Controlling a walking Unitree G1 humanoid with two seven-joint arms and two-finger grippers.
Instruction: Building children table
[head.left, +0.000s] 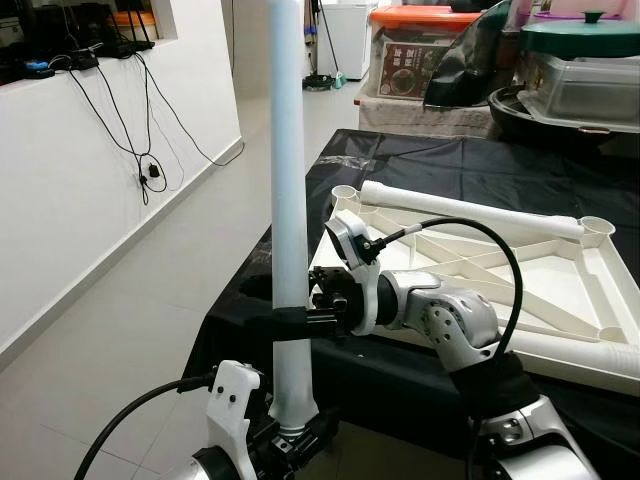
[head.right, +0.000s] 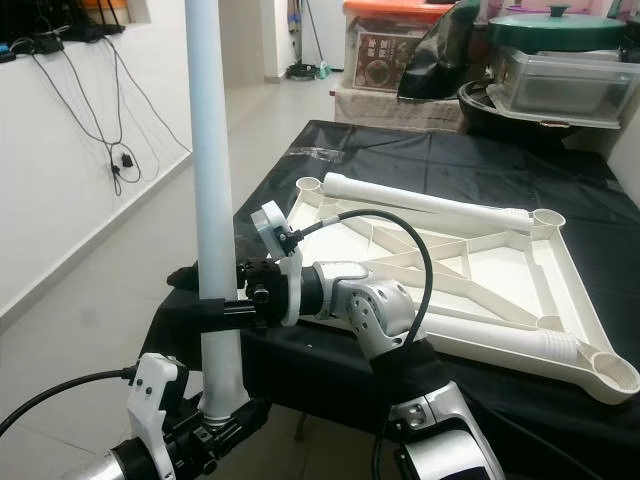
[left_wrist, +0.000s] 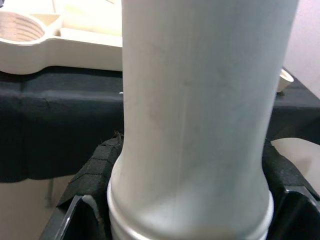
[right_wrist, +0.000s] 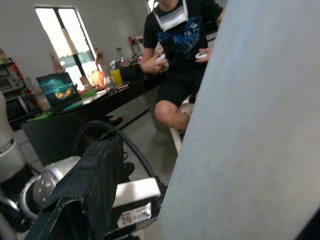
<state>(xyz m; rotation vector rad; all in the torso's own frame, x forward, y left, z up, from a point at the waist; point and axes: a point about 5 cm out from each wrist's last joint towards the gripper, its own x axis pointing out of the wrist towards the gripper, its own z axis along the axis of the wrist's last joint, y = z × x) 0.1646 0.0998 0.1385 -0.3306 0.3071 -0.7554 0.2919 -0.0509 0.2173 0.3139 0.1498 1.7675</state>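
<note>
Left eye view shows both hands closed on one pale table leg, held upright in the air just off the near edge of the tabletop. The left hand clamps the leg's ringed lower end, its padded fingers pressed to either side of it. The right hand grips the leg a little above the left one, black fingers wrapped round it. Beyond the right hand, the upturned white table frame lies flat on the black-covered tabletop, with two more legs lying against it and open round sockets at its corners.

To fit this leg well, I judge it best to keep it straight, carry its end over a free socket, line it up squarely, then seat it before either hand lets go.

A seated person is in the right wrist view.
</note>
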